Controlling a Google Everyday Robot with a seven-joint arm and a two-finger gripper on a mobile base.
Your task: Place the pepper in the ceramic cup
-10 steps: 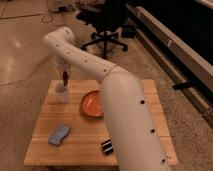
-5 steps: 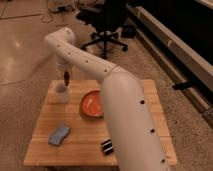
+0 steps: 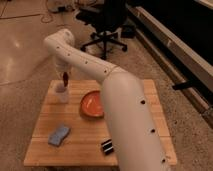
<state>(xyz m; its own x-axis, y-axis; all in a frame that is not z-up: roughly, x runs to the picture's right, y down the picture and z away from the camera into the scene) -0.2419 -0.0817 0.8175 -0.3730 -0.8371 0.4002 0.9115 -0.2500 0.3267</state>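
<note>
Above the far left corner of the pale wooden table (image 3: 90, 145), the white arm's two-finger gripper (image 3: 64, 74) hangs directly over the small pale white ceramic cup (image 3: 62, 94), its fingers closed on the slim dark red pepper (image 3: 65, 78), which dangles just clear of the cup's rim. The step in hand is judged to be the final placement: transport looks complete and release is not yet done. The next move calls for a short straight descent so the pepper's tip enters the cup mouth, then parting the fingers; the narrow opening leaves little margin sideways. Beside the cup, toward the table's middle, sits a round orange-red bowl (image 3: 93, 104); nearer the front edge lie a blue-grey sponge (image 3: 59, 135) and a small dark object (image 3: 107, 146).
</note>
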